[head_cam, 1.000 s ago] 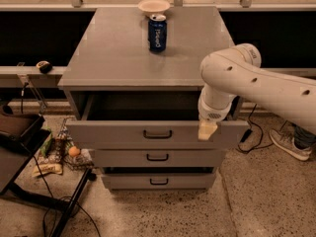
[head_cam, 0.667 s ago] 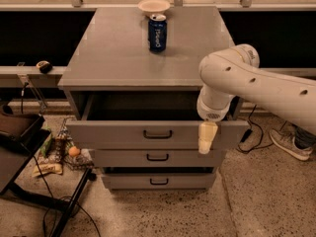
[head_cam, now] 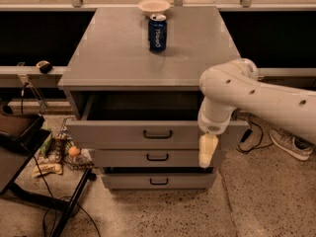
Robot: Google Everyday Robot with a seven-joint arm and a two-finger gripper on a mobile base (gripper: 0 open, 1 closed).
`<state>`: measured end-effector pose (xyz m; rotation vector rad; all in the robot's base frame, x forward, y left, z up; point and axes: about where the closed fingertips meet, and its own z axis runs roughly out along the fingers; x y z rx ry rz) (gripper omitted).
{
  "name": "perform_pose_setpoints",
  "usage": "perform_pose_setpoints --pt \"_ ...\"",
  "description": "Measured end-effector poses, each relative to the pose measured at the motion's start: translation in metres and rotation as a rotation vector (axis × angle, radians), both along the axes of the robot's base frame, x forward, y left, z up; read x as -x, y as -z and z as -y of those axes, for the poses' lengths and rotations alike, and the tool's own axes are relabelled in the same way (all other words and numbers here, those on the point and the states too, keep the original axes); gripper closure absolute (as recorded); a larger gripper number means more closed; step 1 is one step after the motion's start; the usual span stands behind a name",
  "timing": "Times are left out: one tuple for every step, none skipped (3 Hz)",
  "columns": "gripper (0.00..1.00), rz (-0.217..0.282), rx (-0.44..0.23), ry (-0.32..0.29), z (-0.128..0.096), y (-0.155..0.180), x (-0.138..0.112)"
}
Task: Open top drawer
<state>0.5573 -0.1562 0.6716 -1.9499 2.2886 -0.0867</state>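
The top drawer of the grey cabinet stands pulled out toward me. Its tall front panel carries a small black pull handle, and its dark inside shows behind the panel. My white arm reaches in from the right. My gripper hangs down in front of the right end of the drawer front, to the right of the handle and apart from it, with its cream tip level with the middle drawer.
A blue can and a small bowl stand on the cabinet top. The middle drawer and bottom drawer sit below, less far out. Snack bags and a black stand lie left; cables and a shoe right.
My gripper has moved down along the right end of the top drawer's front. The drawer itself looks unchanged.
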Motion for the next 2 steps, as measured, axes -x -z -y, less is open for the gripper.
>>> perform_pose_setpoints --pt "0.23 -0.085 0.015 0.047 0.0045 0.0268 0.0328" --pt "0.46 -0.085 0.015 0.047 0.0042 0.0194 0.0326"
